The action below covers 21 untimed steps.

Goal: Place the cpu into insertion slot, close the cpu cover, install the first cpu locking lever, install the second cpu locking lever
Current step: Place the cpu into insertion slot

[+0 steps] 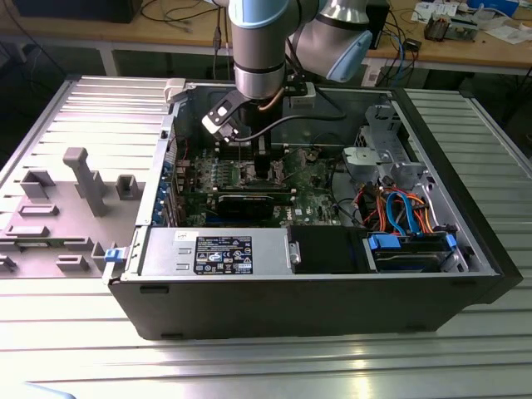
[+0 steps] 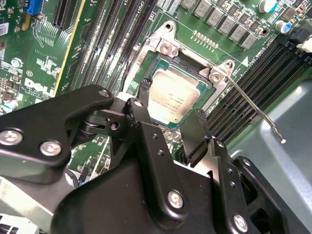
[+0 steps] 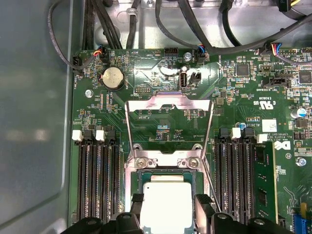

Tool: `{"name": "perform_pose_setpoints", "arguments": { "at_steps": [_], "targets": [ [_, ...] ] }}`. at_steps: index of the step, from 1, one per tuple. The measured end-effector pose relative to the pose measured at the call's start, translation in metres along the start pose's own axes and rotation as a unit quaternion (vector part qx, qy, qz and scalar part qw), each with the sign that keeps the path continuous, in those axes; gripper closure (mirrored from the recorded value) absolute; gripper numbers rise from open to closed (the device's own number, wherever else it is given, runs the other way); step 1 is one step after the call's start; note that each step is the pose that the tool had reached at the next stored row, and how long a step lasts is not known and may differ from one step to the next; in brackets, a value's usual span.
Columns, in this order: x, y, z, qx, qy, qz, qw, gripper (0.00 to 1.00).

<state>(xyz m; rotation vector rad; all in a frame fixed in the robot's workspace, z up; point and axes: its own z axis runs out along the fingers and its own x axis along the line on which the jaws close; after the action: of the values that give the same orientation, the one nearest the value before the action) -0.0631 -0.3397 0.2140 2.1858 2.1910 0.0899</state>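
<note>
First wrist view: my hand [image 3: 169, 202] is partly closed, fingers [image 3: 138, 201] to either side of the cpu [image 3: 165, 214], which sits flat in the insertion slot [image 3: 130, 185] right between them. Just beyond my fingertips the cpu cover [image 3: 168, 103] lies swung open. Second wrist view: one locking lever [image 2: 253, 105] sticks out unlatched beside my hand.

cpu [image 3: 165, 204] partly cut off at picture's edge, sides hidden behind hand [image 3: 169, 199], grip unclear

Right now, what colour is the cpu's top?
The cpu top is silver-grey, best in second wrist view.
</note>
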Motion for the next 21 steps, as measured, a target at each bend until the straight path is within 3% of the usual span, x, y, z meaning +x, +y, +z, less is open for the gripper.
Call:
{"name": "perform_pose_setpoints", "arguments": {
  "at_steps": [3, 4, 16, 17, 21],
  "targets": [
    [0.0000, 0.0000, 0.0000, 0.0000, 0.0000, 0.000, 1.00000, 0.48],
    [0.0000, 0.0000, 0.0000, 0.0000, 0.0000, 0.000, 1.00000, 0.55],
    [0.0000, 0.0002, -0.0025, 0.0000, -0.0001, 0.000, 1.00000, 0.55],
    [0.0000, 0.0002, -0.0030, 0.0000, -0.0001, 0.000, 1.00000, 0.57],
    [0.0000, 0.0004, -0.0042, 0.0001, 0.0000, 0.000, 1.00000, 0.82]
  ]
}}
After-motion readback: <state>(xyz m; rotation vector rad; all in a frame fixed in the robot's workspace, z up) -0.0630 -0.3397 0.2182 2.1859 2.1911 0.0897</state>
